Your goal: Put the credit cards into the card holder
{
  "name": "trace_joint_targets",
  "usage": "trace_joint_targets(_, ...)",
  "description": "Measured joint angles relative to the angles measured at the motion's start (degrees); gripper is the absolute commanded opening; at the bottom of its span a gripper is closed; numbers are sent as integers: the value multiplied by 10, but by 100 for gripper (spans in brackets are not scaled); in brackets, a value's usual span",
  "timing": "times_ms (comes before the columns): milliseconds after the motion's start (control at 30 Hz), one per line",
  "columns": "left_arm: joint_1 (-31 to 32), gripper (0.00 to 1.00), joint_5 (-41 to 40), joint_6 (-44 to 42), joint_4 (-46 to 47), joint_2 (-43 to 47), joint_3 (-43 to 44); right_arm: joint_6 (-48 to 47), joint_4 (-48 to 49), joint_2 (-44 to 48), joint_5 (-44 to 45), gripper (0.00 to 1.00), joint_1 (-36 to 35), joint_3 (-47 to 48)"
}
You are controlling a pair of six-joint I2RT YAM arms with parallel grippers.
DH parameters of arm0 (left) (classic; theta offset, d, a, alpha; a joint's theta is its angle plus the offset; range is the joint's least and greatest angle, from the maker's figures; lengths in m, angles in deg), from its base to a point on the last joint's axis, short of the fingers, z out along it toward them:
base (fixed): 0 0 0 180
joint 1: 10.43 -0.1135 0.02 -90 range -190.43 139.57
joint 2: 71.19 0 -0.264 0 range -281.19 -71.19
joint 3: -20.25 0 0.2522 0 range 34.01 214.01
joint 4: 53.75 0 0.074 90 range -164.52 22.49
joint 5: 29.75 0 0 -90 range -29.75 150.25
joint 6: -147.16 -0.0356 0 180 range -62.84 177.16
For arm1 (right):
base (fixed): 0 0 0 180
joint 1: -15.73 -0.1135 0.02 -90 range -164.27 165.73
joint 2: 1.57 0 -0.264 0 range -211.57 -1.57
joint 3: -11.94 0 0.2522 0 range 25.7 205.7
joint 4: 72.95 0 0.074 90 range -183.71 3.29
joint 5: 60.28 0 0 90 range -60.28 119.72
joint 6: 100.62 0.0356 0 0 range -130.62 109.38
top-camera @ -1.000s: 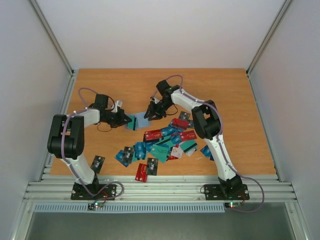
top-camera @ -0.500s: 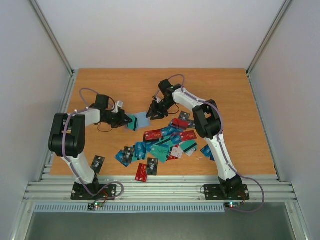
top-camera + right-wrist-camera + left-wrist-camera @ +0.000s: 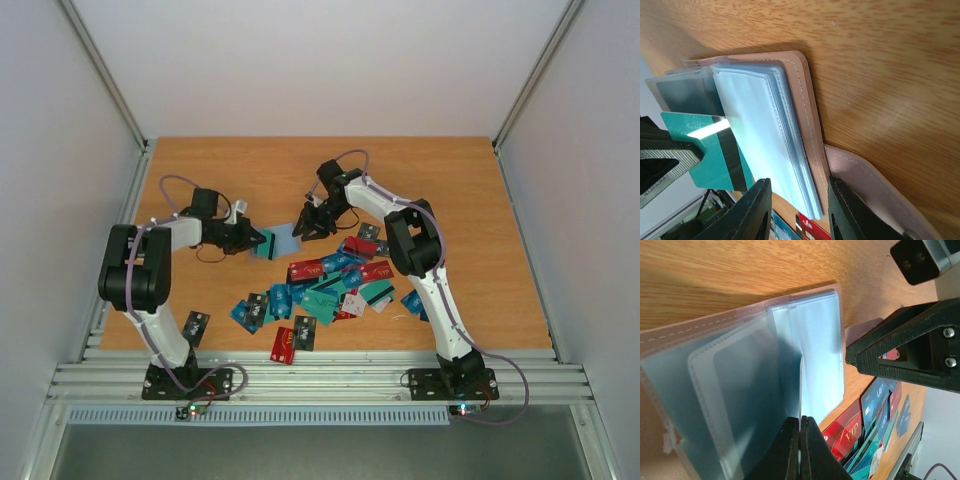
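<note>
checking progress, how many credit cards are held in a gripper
1: a teal plastic card with a dark stripe, pinched in the left gripper at the open tan card holder. No other seen.

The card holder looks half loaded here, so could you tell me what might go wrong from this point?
1. The teal card, pinched in the left gripper, sits only partly inside a clear sleeve; it could catch on the sleeve's edge or slip between sleeves.
2. The right gripper straddles the card holder edge with its jaws apart, so the holder may slide on the table when the card is pushed.
3. The two grippers work very close together and might collide.
</note>
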Motion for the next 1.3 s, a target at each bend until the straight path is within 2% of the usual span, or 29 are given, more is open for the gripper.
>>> trace_joint_targets(900, 0, 0, 16, 71, 102, -53, 10, -30, -5, -3, -10, 32, 2, 1)
trace_joint_targets(1300, 2, 0, 16, 125, 163, -57, -8, 27, -2, -4, -31, 30, 3, -13)
